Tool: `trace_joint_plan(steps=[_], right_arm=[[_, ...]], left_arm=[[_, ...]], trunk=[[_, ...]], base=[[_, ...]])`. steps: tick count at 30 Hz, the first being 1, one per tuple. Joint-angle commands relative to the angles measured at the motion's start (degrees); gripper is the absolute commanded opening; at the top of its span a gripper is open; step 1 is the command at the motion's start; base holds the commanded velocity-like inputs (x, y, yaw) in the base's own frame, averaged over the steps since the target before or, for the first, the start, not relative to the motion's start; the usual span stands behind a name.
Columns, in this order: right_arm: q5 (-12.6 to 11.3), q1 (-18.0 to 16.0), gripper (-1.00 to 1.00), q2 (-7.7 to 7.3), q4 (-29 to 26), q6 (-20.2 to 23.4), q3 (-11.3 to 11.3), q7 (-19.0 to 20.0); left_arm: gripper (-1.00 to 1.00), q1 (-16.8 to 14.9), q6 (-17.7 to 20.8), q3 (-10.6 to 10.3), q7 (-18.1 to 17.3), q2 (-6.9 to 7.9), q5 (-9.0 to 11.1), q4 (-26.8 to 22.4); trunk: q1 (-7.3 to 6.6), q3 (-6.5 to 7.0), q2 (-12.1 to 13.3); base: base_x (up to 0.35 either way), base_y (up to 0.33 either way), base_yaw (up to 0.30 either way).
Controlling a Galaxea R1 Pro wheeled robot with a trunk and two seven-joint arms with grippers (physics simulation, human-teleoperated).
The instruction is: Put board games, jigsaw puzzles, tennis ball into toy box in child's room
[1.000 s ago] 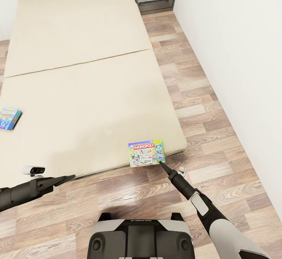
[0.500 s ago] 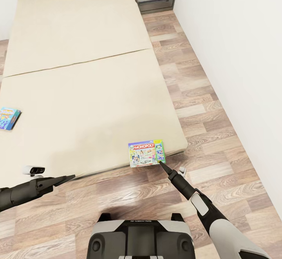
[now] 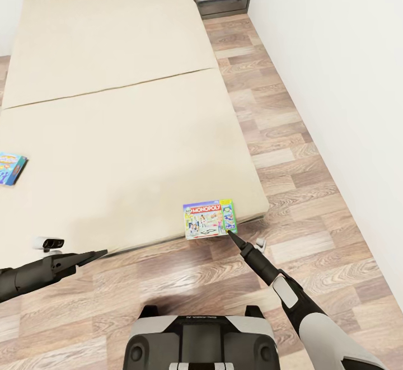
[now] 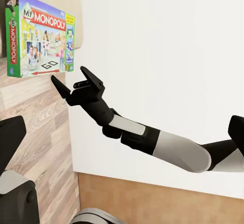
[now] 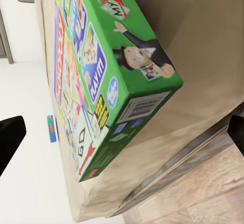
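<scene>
Monopoly board game (image 3: 209,219) lies flat at the near right corner of the bed (image 3: 123,107), on the beige mattress edge. My right fingers (image 3: 229,234) are spread open just beside its near right corner, not gripping. My left fingers (image 3: 99,254) hang over the floor (image 3: 291,151) before the bed; they are spread open, holding nothing. Blue board game (image 3: 11,168) rests near the bed's left edge.

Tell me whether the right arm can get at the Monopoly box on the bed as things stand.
Probably yes. The right claw is open and sits just off the near corner of the Monopoly box, which lies flat at the edge of the bed, with nothing between them.
</scene>
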Motion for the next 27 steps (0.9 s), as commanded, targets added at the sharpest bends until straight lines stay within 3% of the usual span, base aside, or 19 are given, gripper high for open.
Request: trace_joint_plan(steps=[1, 27], right_arm=[[-0.2, 0.0, 1.0, 0.03, 0.0, 0.6, -0.2, 0.2], [-0.2, 0.0, 1.0, 0.12, 0.0, 0.6, -0.2, 0.2]], left_arm=[[1.0, 0.0, 0.6, 0.0, -0.2, 0.02, 0.0, 0.0], [1.0, 0.0, 0.6, 0.2, -0.2, 0.04, 0.0, 0.0]], trunk=[[0.0, -0.02, 0.0], [0.0, -0.02, 0.0]], base=[[0.0, 0.0, 0.0], [0.017, 0.009, 0.0]])
